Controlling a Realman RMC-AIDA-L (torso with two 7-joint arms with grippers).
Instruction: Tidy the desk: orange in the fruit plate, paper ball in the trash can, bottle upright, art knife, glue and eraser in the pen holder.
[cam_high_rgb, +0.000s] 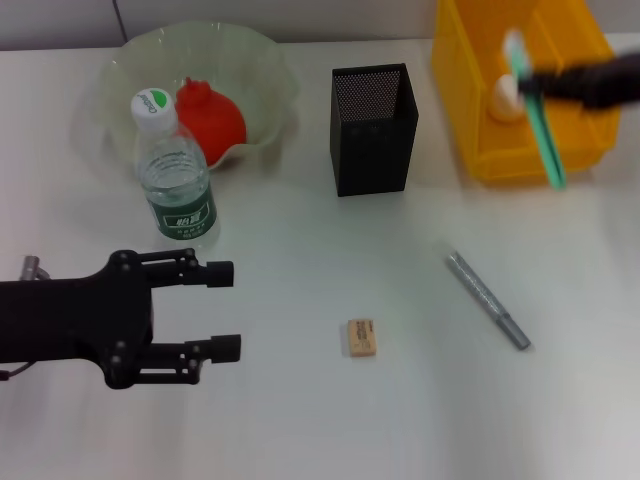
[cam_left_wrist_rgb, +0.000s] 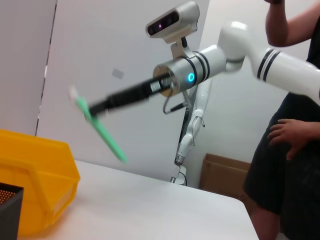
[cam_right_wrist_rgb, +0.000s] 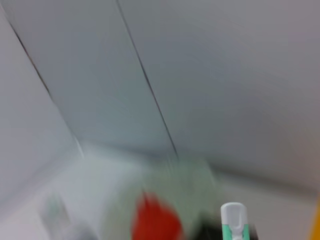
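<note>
My right gripper (cam_high_rgb: 535, 83) is shut on a long green glue pen with a white tip (cam_high_rgb: 545, 140) and holds it in the air over the yellow trash bin (cam_high_rgb: 470, 100). The left wrist view shows the same gripper (cam_left_wrist_rgb: 95, 107) and pen (cam_left_wrist_rgb: 102, 132). A paper ball (cam_high_rgb: 506, 97) lies in the bin. The red-orange fruit (cam_high_rgb: 212, 118) sits in the pale fruit plate (cam_high_rgb: 265, 70). The bottle (cam_high_rgb: 175, 175) stands upright in front of the plate. The black mesh pen holder (cam_high_rgb: 373, 130) stands mid-table. A grey art knife (cam_high_rgb: 487, 299) and a tan eraser (cam_high_rgb: 361, 337) lie on the table. My left gripper (cam_high_rgb: 226, 311) is open and empty, near the front left.
The white table (cam_high_rgb: 300, 420) carries everything. A person (cam_left_wrist_rgb: 295, 130) stands beyond the table on the right arm's side. The right wrist view is blurred and shows the pen's white tip (cam_right_wrist_rgb: 233, 215) and the red fruit (cam_right_wrist_rgb: 155, 220).
</note>
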